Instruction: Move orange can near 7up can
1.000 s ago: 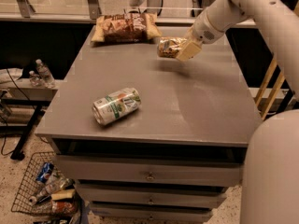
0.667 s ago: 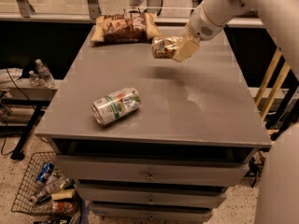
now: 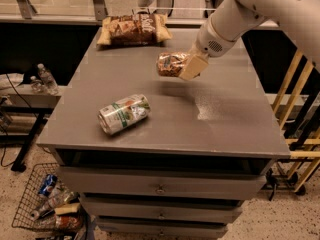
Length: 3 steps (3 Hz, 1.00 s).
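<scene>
The orange can (image 3: 170,64), golden-orange and tan, lies sideways in my gripper (image 3: 185,67), held a little above the grey table top (image 3: 225,119) near its middle back. The gripper is shut on the can's right end, with one tan finger (image 3: 192,66) in front. The 7up can (image 3: 124,114), white and silver with green lettering, lies on its side on the table's front left. The held can is up and to the right of the 7up can, clearly apart from it.
A brown snack bag (image 3: 133,29) lies at the table's back edge. Drawers (image 3: 160,188) run below the table front. A wire basket (image 3: 47,204) with bottles sits on the floor at the left. Wooden legs (image 3: 295,109) stand to the right.
My gripper has carried the orange can leftward and forward, away from the back right of the table toward the middle. The 7up can has not moved.
</scene>
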Each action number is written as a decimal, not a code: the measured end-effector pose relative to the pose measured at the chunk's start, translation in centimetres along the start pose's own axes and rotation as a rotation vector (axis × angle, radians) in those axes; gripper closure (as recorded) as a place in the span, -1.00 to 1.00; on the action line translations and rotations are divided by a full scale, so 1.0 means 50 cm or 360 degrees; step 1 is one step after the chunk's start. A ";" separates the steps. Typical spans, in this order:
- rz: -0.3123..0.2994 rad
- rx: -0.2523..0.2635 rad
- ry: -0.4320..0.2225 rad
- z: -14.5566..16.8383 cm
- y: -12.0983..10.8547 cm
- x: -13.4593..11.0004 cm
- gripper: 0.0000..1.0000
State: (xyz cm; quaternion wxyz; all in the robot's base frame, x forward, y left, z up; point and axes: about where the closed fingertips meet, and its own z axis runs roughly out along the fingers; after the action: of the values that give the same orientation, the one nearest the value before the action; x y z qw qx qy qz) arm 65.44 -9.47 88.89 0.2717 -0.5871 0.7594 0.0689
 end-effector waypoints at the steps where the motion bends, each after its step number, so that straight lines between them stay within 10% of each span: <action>1: -0.0049 -0.0024 0.0019 0.004 0.000 -0.017 1.00; 3: -0.0277 -0.0152 0.0041 0.036 0.071 -0.104 1.00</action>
State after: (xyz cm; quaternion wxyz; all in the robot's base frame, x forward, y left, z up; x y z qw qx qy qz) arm 63.59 -3.20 89.17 0.2387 -0.6640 0.7048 0.0736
